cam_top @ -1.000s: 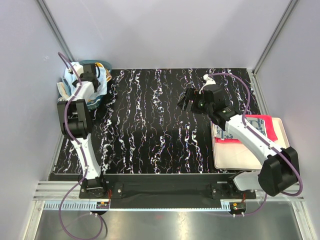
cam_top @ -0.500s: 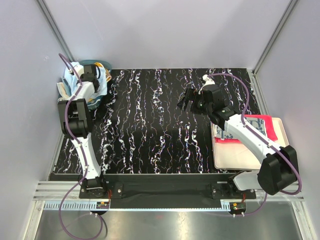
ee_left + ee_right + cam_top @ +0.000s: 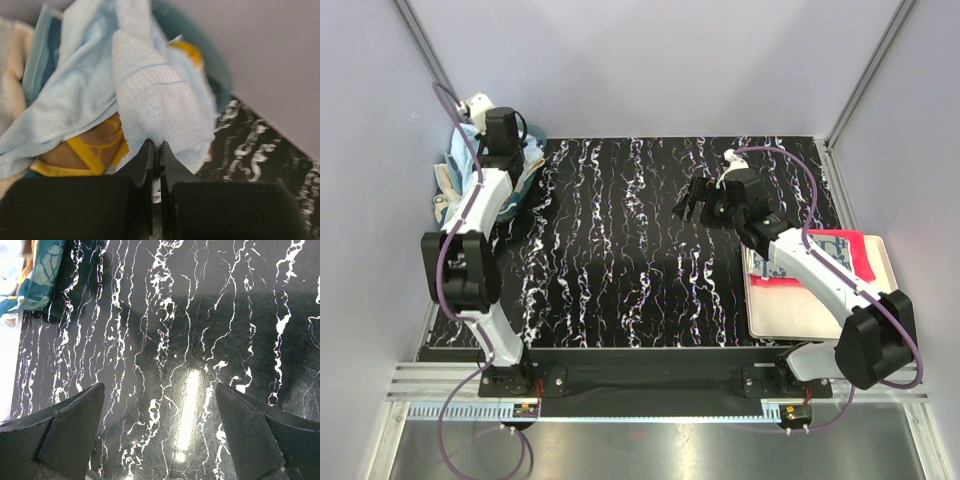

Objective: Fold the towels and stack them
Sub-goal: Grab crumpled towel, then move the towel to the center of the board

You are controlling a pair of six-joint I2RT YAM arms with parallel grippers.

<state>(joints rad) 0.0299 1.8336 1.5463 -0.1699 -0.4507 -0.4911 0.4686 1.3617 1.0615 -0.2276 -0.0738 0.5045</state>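
Blue towel (image 3: 160, 100), pinched thinly by the left claw (image 3: 156, 146) right at its tips, could have slipped free or dragged the orange towel (image 3: 85, 150) beneath along, while the right claw (image 3: 157, 390) hung spread.

My left gripper (image 3: 156, 146) is pinched on the light blue towel (image 3: 150, 95) at its lower edge, orange towel (image 3: 92, 147) beneath, teal basket (image 3: 214, 67) behind.

The terry towel (image 3: 160, 100) is plain light blue, the crumpled cloth (image 3: 92, 147) orange-brown with yellow bands, the plastic basket (image 3: 219, 77) teal, the tabletop (image 3: 150, 315) black with white veins.
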